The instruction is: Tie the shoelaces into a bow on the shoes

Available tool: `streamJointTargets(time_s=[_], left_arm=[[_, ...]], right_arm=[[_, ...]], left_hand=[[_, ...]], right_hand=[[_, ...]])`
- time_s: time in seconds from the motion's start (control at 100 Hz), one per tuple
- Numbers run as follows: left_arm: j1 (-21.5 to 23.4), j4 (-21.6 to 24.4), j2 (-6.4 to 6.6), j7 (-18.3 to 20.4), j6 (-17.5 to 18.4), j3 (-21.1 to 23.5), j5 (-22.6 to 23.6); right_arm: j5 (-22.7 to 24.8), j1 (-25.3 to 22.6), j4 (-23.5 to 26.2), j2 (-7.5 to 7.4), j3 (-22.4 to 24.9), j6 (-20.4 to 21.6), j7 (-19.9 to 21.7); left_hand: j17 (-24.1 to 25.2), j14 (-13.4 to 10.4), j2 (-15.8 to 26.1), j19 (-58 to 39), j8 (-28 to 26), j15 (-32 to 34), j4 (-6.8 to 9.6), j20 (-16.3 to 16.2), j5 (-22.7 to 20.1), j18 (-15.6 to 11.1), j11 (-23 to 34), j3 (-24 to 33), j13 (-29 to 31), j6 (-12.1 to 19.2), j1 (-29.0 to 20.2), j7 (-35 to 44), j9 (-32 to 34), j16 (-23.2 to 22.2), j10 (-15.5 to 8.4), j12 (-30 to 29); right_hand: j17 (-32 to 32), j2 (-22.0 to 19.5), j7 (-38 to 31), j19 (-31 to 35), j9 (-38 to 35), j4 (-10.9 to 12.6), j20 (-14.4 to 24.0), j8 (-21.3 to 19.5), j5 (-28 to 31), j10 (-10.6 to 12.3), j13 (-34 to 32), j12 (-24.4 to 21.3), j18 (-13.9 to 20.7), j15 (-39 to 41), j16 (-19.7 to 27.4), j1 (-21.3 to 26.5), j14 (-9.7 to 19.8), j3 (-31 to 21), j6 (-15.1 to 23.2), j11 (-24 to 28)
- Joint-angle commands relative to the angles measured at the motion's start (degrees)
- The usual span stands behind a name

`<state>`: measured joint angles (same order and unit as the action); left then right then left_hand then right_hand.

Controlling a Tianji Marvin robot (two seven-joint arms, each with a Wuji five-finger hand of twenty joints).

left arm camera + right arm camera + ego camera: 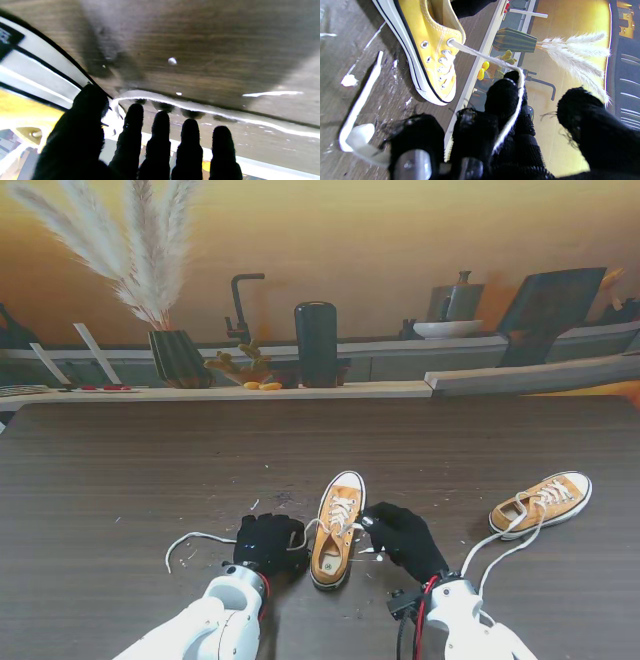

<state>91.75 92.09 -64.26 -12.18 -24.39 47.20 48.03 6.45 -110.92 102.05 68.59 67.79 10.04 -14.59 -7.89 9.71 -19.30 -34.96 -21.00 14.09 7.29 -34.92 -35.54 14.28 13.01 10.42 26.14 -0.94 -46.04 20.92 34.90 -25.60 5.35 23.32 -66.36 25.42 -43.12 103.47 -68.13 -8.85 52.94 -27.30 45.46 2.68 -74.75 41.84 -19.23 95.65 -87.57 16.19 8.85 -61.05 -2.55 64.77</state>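
Note:
A yellow canvas shoe (338,530) lies at the table's near middle, toe pointing away from me. My left hand (268,542) rests against its left side, with fingers (160,130) spread and straight over the table. One white lace (200,110) lies on the wood just past those fingertips and trails off left (195,538). My right hand (405,538) sits at the shoe's right side. The other lace (480,53) runs taut from the top eyelet of the shoe (432,50), hooks over a finger (505,92) and passes down between the fingers.
A second yellow shoe (543,502) lies at the right, its loose laces (500,555) trailing toward my right forearm. Small white scraps dot the dark wood table (120,470). A vase of pampas grass (180,358) and a black cylinder (316,343) stand on the back ledge.

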Motion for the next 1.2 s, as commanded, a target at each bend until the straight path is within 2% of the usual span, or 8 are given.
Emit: streamJointTargets(time_s=[0.0,0.23,0.38,0.53,0.67,0.83,1.05,1.19], left_arm=[[-0.27,-0.64,-0.74,-0.03,0.54,-0.35,-0.18],[-0.83,-2.96,-1.63,-3.39,1.11,-1.23,-1.27],[-1.16,-5.11,-2.57,-6.92,2.33,-1.38,-2.65],[-0.71,-5.39,-2.81,-7.92,4.5,-0.45,-3.83],[0.51,-5.22,-2.95,-9.41,8.51,1.39,-5.07],[1.93,-5.77,-3.68,-14.19,14.45,3.51,-6.58],[3.5,-5.57,-4.73,-19.03,18.56,5.27,-8.34],[3.7,-6.51,-5.85,-21.28,20.9,5.65,-11.67]], right_arm=[[-0.27,-0.36,0.49,-0.21,0.02,0.14,0.85],[-0.4,-0.6,0.68,-0.29,0.05,0.13,1.15],[-0.6,-0.75,0.79,-0.33,0.05,0.2,1.36],[-0.77,-0.9,0.9,-0.39,0.12,0.35,1.62],[-0.85,-1.05,0.99,-0.46,0.19,0.61,1.86],[-0.99,-1.23,1.09,-0.51,0.26,0.9,2.03],[-1.23,-1.38,1.14,-0.56,0.28,1.07,2.27],[-1.54,-1.39,1.07,-0.57,0.19,1.16,2.44]], left_hand=[[0.94,-0.92,-2.27,-1.9,-1.52,1.06,-0.27,1.04,-1.77,-2.24,1.32,1.23,1.86,3.78,-1.71,1.97,1.26,-1.69,-1.65,1.65],[0.42,-1.43,-6.16,-5.96,-4.88,3.0,-2.76,1.66,-4.31,-2.52,2.87,4.85,3.38,11.52,-7.31,8.21,3.97,-2.47,-2.12,2.57],[-0.1,-1.15,-1.59,-9.7,-5.49,5.15,-2.78,2.74,-7.42,-2.11,4.46,1.61,4.83,13.95,-9.83,21.82,6.57,-3.1,-1.64,3.39],[0.7,-0.82,-0.55,-10.04,-13.55,5.94,-1.27,3.87,-2.92,-2.32,5.86,5.36,3.98,9.51,-8.74,28.43,5.57,-3.1,-0.67,4.45],[2.35,0.27,-3.02,-6.5,-22.98,6.08,1.19,6.59,2.92,-2.23,7.19,21.03,2.67,4.06,-0.72,37.33,5.03,-2.7,1.91,5.26],[3.79,2.68,-3.42,2.15,-30.8,5.87,4.32,12.79,7.39,-1.39,8.17,30.97,4.03,0.32,5.18,44.72,8.43,-1.39,5.09,5.55],[1.09,3.52,-4.9,3.63,-32.66,7.02,6.28,17.2,7.21,-1.23,7.86,35.18,14.9,-1.36,7.92,47.56,21.82,0.56,6.06,2.05],[-2.11,2.85,-4.77,1.78,-32.4,11.68,6.79,17.14,8.43,-0.62,15.31,35.11,21.08,-3.63,8.27,49.94,26.52,-1.11,4.44,4.35]], right_hand=[[-1.71,-1.37,1.18,16.51,-4.52,0.61,-0.63,-0.32,1.31,-7.65,-0.75,1.0,0.14,3.32,-2.0,-0.55,9.49,-1.13,0.15,2.46],[-1.6,-2.8,1.07,16.51,-4.58,0.37,-1.03,-0.35,1.59,-7.76,-0.75,1.0,-0.5,3.31,-1.86,1.06,8.99,-0.5,0.09,2.46],[-1.55,-3.1,0.87,16.51,-4.63,-0.83,-1.18,0.47,1.83,-7.97,-0.75,1.01,-0.85,3.35,-1.68,2.13,8.64,0.25,0.09,2.44],[-1.51,-3.33,0.52,16.51,-4.77,-1.63,-1.24,1.3,2.12,-8.09,-0.74,1.01,-1.1,3.4,-1.52,2.7,8.25,0.59,0.14,2.42],[-1.5,-3.68,0.19,16.51,-4.84,-1.96,-1.29,1.86,2.47,-8.09,-0.73,1.02,-1.28,3.44,-1.41,2.94,8.17,0.9,0.21,2.41],[-1.49,-3.74,-0.01,16.51,-5.0,-2.04,-1.32,2.38,2.62,-8.25,-0.72,1.01,-1.32,3.46,-1.32,3.06,7.97,1.0,0.11,2.35],[-1.4,-3.77,-0.15,16.24,-5.23,-1.94,-1.7,2.75,2.73,-8.27,-0.71,1.02,-1.42,3.48,-1.23,2.96,7.89,1.03,0.14,2.33],[-1.37,-3.79,-0.15,15.88,-5.34,-1.79,-1.98,2.85,2.8,-8.28,-0.71,1.04,-1.53,3.49,-1.21,2.94,7.89,0.95,-0.04,2.32]])
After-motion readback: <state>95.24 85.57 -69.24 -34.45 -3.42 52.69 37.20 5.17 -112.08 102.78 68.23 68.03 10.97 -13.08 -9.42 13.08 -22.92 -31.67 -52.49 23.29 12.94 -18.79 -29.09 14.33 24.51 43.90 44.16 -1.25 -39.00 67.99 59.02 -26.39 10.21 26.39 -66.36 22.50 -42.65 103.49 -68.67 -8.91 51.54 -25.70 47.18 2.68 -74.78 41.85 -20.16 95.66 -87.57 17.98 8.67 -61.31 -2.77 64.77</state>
